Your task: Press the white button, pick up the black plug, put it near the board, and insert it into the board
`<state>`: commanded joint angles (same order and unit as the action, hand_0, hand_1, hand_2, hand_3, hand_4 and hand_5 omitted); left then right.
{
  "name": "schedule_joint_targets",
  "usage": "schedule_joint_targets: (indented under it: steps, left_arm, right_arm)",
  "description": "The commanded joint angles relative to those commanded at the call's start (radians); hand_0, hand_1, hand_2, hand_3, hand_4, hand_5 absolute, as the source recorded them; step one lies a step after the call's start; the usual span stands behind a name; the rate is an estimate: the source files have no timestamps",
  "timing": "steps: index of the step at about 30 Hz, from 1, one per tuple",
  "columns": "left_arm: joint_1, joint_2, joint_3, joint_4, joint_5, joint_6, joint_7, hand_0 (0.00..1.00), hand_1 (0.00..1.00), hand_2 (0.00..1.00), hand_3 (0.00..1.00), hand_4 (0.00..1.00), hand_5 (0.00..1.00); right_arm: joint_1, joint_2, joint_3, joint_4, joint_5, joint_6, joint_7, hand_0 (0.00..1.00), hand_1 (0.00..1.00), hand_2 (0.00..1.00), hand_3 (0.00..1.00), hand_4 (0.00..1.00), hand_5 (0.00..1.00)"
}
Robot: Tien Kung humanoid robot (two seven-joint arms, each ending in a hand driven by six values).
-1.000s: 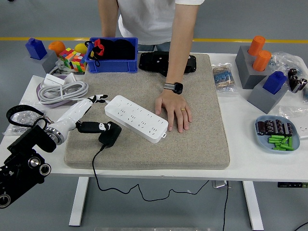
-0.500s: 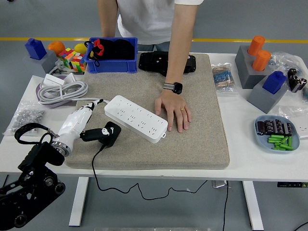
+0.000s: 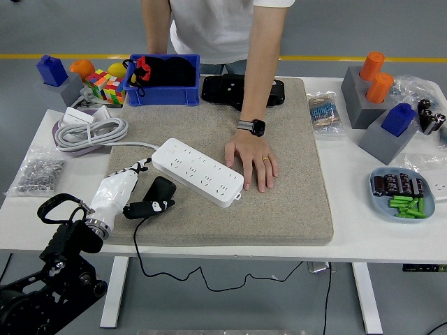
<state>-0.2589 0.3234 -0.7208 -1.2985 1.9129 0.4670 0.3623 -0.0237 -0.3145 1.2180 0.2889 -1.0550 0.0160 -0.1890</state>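
Head view: the black plug (image 3: 159, 194) lies on the grey mat (image 3: 293, 209), just beside the white board (image 3: 198, 172) but not inserted; that step seems left. The left robot hand (image 3: 133, 187) sits at the plug's left, one dark finger (image 3: 150, 207) touching it; whether it grips is unclear. A person's hand (image 3: 253, 160) rests flat by the board.

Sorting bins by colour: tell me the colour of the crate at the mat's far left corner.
Blue crate, clearest in the head view.
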Motion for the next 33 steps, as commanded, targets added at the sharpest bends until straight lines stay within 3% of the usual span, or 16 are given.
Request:
schedule_joint_targets:
  steps: [2,3,8,9,14,15,26,27,32,33]
  left_arm:
    - [-0.002,-0.003,0.004,0.005,0.005,0.019,0.003,0.788,0.811,0.782,0.903,0.998,0.479]
    - [-0.003,-0.003,0.005,0.006,0.005,0.027,0.004,0.699,0.728,0.701,0.855,0.998,0.366]
    - [-0.008,-0.007,0.02,0.011,0.022,0.037,0.024,0.699,0.728,0.701,0.855,0.998,0.366]
    - [-0.008,-0.008,0.022,0.011,0.022,0.038,0.023,0.618,0.643,0.632,0.801,0.998,0.263]
    - [-0.008,-0.012,0.026,0.015,0.02,0.042,0.03,0.618,0.643,0.632,0.801,0.998,0.263]
    - [-0.008,-0.013,0.026,0.016,0.02,0.042,0.032,0.547,0.598,0.583,0.755,0.998,0.228]
    - [-0.005,-0.017,0.013,0.019,0.012,0.05,0.038,0.495,0.565,0.561,0.731,0.989,0.203]
    - [-0.006,-0.017,0.014,0.018,0.011,0.05,0.04,0.39,0.485,0.488,0.644,0.804,0.002]
    - [-0.009,-0.018,0.018,0.018,0.014,0.05,0.051,0.39,0.485,0.488,0.644,0.804,0.002]
    - [-0.01,-0.018,0.018,0.019,0.013,0.049,0.053,0.254,0.338,0.402,0.565,0.767,0.002]
  right_arm:
    - [0.001,-0.001,-0.002,0.0,0.0,0.0,0.0,0.673,0.68,0.641,0.629,0.698,0.49]
    - [0.001,-0.001,-0.001,0.0,0.0,0.0,0.0,0.673,0.681,0.641,0.629,0.699,0.489]
    - [0.002,-0.001,-0.001,0.001,0.001,0.0,0.001,0.673,0.681,0.641,0.629,0.699,0.489]
    - [0.002,-0.001,-0.001,0.001,0.001,0.0,0.001,0.673,0.68,0.641,0.629,0.698,0.49]
    - [0.0,0.0,0.001,0.0,0.0,-0.001,0.001,0.673,0.68,0.641,0.629,0.698,0.49]
    - [-0.001,0.0,0.002,0.0,-0.001,-0.001,0.001,0.673,0.68,0.641,0.629,0.699,0.489]
    - [-0.002,0.004,0.007,0.001,-0.002,-0.001,0.002,0.672,0.68,0.64,0.629,0.699,0.488]
    - [-0.001,0.004,0.008,0.001,-0.002,-0.002,0.002,0.673,0.68,0.64,0.629,0.699,0.488]
    - [-0.001,0.005,0.011,0.0,-0.003,-0.002,0.002,0.673,0.68,0.64,0.629,0.699,0.488]
    - [-0.001,0.005,0.011,0.001,-0.002,-0.002,0.002,0.673,0.68,0.639,0.629,0.699,0.489]
